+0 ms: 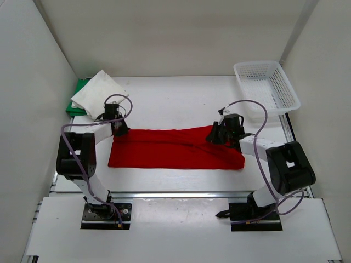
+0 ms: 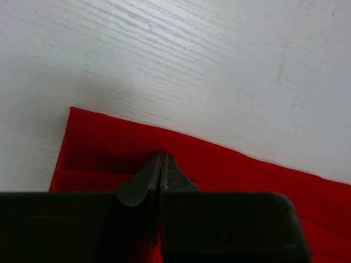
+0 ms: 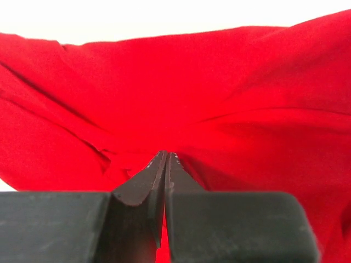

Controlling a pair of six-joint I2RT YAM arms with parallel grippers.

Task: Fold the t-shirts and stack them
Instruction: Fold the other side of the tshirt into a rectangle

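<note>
The red t-shirt (image 1: 170, 149) lies across the middle of the table as a long folded strip. My left gripper (image 1: 119, 130) sits at the strip's far left corner, its jaws shut on the red cloth (image 2: 219, 164). Over the far right end is my right gripper (image 1: 215, 136), shut on a pinch of cloth that rises to a small peak and puckers toward its tips (image 3: 166, 155). The white t-shirt (image 1: 98, 93) lies folded on the green t-shirt (image 1: 77, 101) at the back left corner.
A white mesh basket (image 1: 269, 87) stands at the back right, partly over the table's right edge. White walls close in the back and both sides. Bare table shows between the red strip and the back wall.
</note>
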